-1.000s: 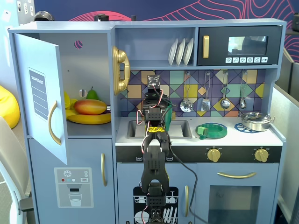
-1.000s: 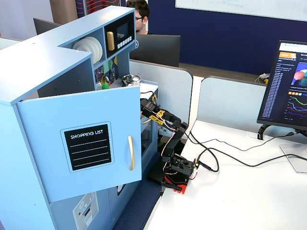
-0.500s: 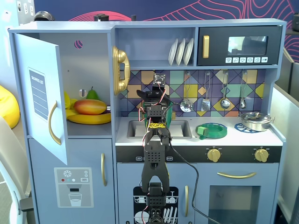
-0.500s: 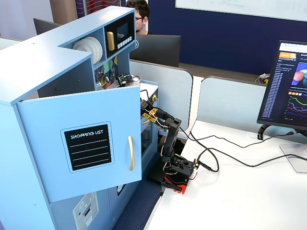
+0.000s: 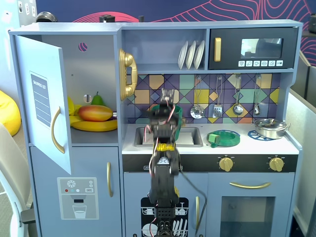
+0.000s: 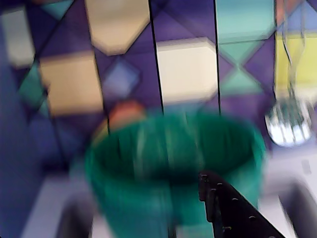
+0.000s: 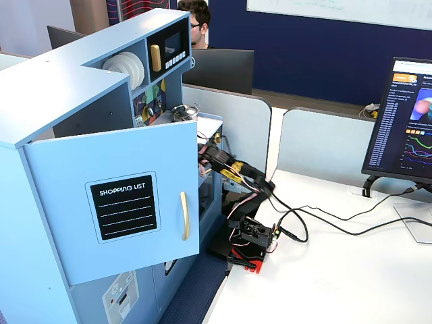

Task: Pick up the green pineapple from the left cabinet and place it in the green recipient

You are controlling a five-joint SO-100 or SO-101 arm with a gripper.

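The left cabinet (image 5: 94,64) stands with its door (image 5: 44,103) swung open, and the same door fills the front of the side fixed view (image 7: 121,202). The green pineapple is not in view anywhere. The green recipient (image 6: 173,168) fills the wrist view, blurred, with its dark mouth facing the camera. In the front fixed view it peeks out behind the arm by the backsplash (image 5: 178,114). My gripper (image 5: 165,101) is motion-blurred over the sink, just in front of the pot. Only one black finger (image 6: 223,203) shows, over the pot's front wall, with nothing on it.
Inside the cabinet lie a mango (image 5: 95,112), bananas (image 5: 94,126) and a pear (image 5: 98,99). A flat green dish (image 5: 224,138) and a silver pan (image 5: 270,127) sit on the counter to the right of the sink (image 5: 190,136). Utensils (image 5: 197,111) hang on the backsplash.
The arm is moving and now smears in the front view. In the side view its elbow has swung out away from the kitchen and the forearm has dropped. The fruit in the cabinet is unchanged.
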